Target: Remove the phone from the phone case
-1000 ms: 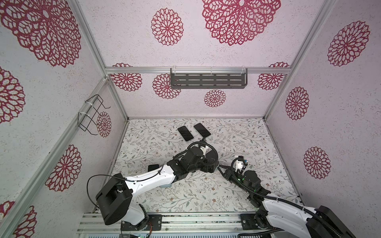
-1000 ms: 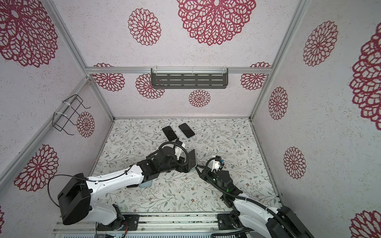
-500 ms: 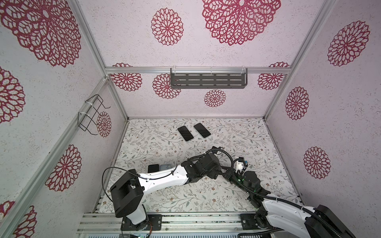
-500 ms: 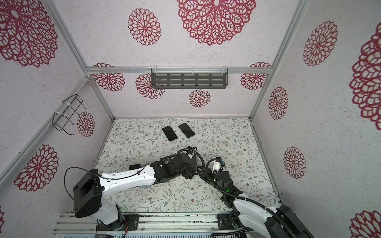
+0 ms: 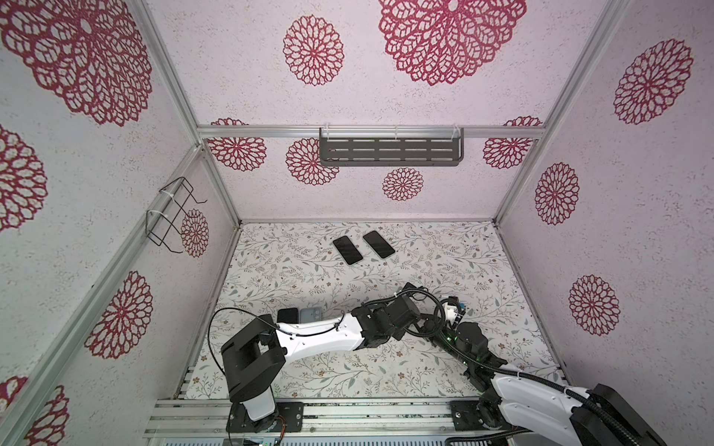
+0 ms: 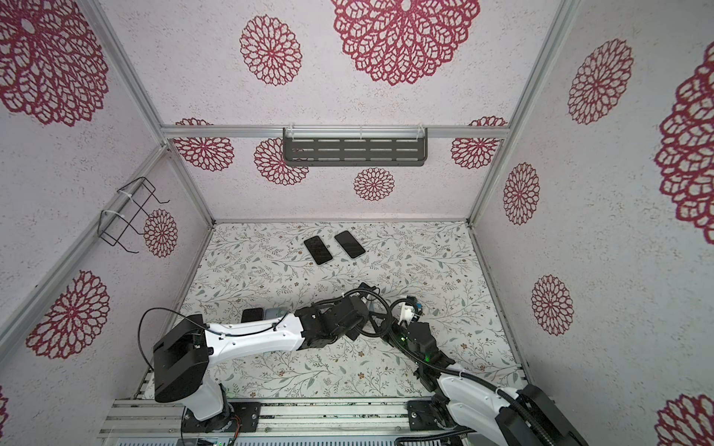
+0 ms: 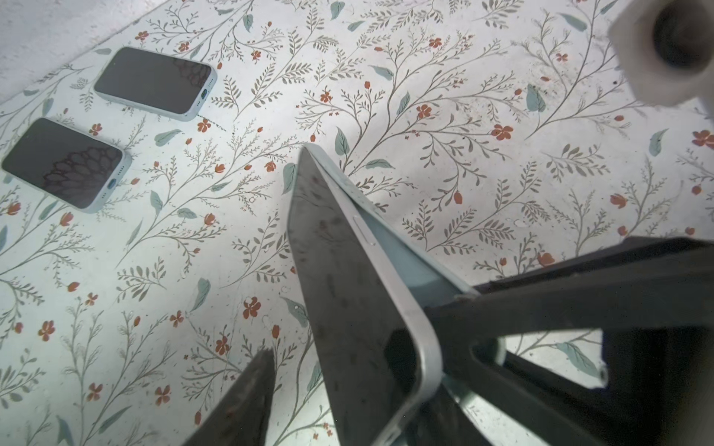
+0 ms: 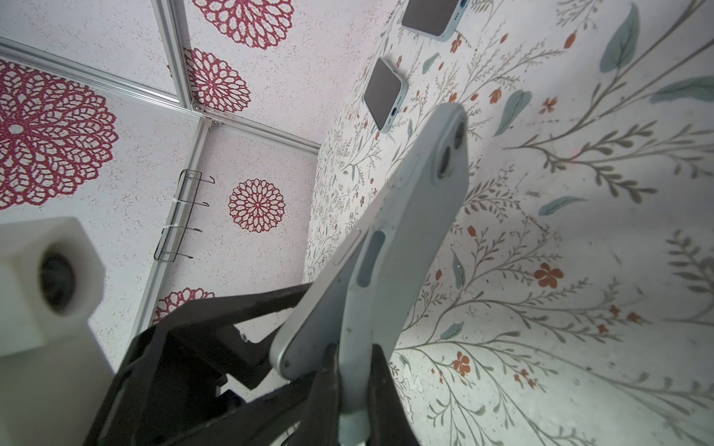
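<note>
Between my right gripper's (image 8: 353, 370) black fingers, pinched tight, stands the matte pale-blue case (image 8: 417, 239), its corners rounded. The phone (image 7: 340, 270), glossy dark glass, leans partly out of it. My left gripper (image 7: 347, 355) straddles the phone, jaws part-open, one finger (image 7: 247, 401) clear of the glass. Beyond, two cased phones (image 7: 154, 79) lie flat on the floral mat (image 7: 463, 96).

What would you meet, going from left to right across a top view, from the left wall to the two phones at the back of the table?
wire rack → dark phone-shaped item → pale blue phone-shaped item → left face-up phone → right face-up phone
</note>
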Controlling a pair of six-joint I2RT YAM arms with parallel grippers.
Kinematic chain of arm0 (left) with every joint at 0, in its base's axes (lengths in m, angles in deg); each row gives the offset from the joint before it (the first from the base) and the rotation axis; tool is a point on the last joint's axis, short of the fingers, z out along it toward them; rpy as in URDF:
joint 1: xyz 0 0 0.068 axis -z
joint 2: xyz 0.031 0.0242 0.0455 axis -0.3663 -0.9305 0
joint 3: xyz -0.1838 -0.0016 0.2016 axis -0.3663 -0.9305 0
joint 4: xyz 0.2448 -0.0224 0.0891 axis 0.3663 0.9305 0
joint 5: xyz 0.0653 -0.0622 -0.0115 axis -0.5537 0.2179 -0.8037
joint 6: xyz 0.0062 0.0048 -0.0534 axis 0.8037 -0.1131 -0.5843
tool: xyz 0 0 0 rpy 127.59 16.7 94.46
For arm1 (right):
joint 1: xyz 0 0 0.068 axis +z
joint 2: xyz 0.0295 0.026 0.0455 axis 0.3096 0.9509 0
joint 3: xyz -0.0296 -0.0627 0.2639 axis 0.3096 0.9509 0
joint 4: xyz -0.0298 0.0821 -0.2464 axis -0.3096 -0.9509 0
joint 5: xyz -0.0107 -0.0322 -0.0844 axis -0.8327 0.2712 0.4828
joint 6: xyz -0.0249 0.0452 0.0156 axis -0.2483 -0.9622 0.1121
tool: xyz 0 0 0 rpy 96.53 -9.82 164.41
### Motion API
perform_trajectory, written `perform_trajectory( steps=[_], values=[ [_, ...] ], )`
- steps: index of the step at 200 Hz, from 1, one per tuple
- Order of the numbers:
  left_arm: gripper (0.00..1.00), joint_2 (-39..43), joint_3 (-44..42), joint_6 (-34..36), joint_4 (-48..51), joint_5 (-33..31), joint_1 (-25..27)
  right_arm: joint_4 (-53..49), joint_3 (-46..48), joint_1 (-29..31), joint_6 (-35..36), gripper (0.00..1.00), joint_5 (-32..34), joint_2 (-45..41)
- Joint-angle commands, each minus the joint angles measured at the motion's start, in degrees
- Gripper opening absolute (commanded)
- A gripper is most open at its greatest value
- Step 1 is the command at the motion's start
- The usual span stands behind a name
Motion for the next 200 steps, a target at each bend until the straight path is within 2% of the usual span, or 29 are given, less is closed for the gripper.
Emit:
perform_trajectory(
  steps=[1, 26, 46, 73, 105, 140, 168, 200],
  values=[
    [0.49, -0.58, -0.45, 0.72, -0.60, -1.09, 0.06, 8.49, -1.25, 0.19, -0.46, 0.00, -0.67, -1.25],
    [0.35, -0.58, -0.71, 0.75, -1.68, -0.07, 0.51, 8.49, -1.16, 0.19, -0.46, 0.00, -0.49, -1.24],
    [0.18, 0.13, -0.89, 0.58, -1.85, -0.68, 0.78, 8.42, -1.03, 0.17, -0.55, 0.00, -0.33, -1.40],
    [0.04, 3.25, -2.02, 0.03, -1.41, -4.77, 1.74, 5.82, -0.59, 0.19, -0.81, 0.00, 0.67, -2.35],
    [0.01, 10.25, -5.11, -0.98, 3.07, -13.43, 3.91, 0.23, 0.54, 0.19, -1.40, 0.00, 2.74, -3.73],
    [0.00, 15.40, -7.84, -4.96, 15.98, -21.57, 8.00, -3.33, 2.14, 0.22, -2.11, 0.00, 6.00, -4.32],
    [0.00, 13.29, -8.88, -8.00, 23.58, -23.81, 9.00, -0.58, 1.66, 1.06, -2.57, 0.00, 5.33, -1.52],
    [0.00, 5.39, -1.95, -12.04, 37.81, -27.07, 9.20, 3.24, 0.42, 4.58, -2.95, 0.00, 6.10, 4.19]
  ],
)
